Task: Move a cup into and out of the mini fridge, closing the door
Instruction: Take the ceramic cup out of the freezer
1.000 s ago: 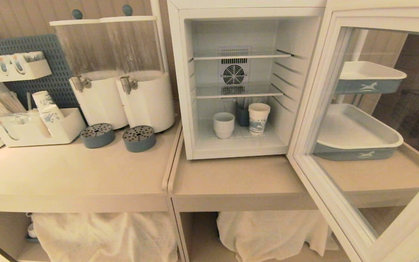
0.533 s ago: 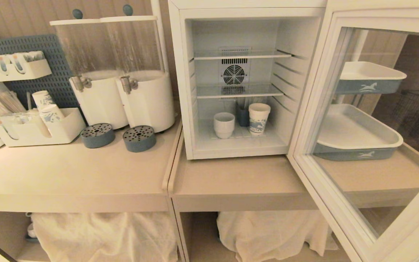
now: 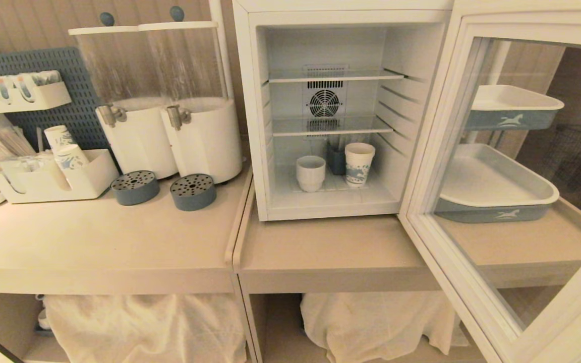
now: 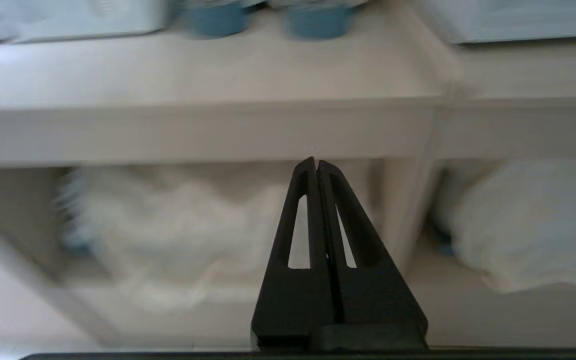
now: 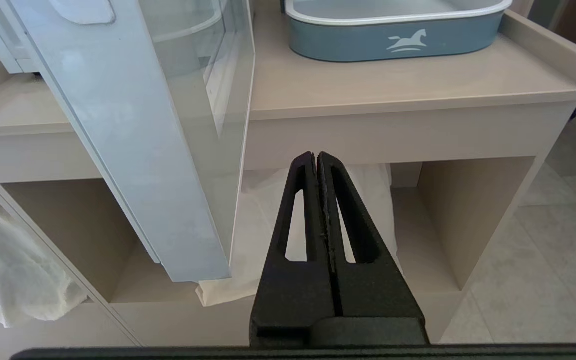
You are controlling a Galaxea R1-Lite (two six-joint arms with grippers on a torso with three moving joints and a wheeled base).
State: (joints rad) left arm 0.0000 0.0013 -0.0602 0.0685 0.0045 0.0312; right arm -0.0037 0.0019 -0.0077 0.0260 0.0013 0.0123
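A café-style drinks counter: drink dispensers (image 3: 169, 101), paper cups (image 3: 66, 148), serving trays (image 3: 497, 184) and a mini fridge (image 3: 341, 116).

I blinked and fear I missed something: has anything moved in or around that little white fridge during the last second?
Nothing visibly changed. The small white ceramic cup sits on the floor of the white boxy mini fridge, beside a taller blue-patterned paper cup, and the glass-windowed white door hangs wide open as before. Neither pincer shows in the head view.
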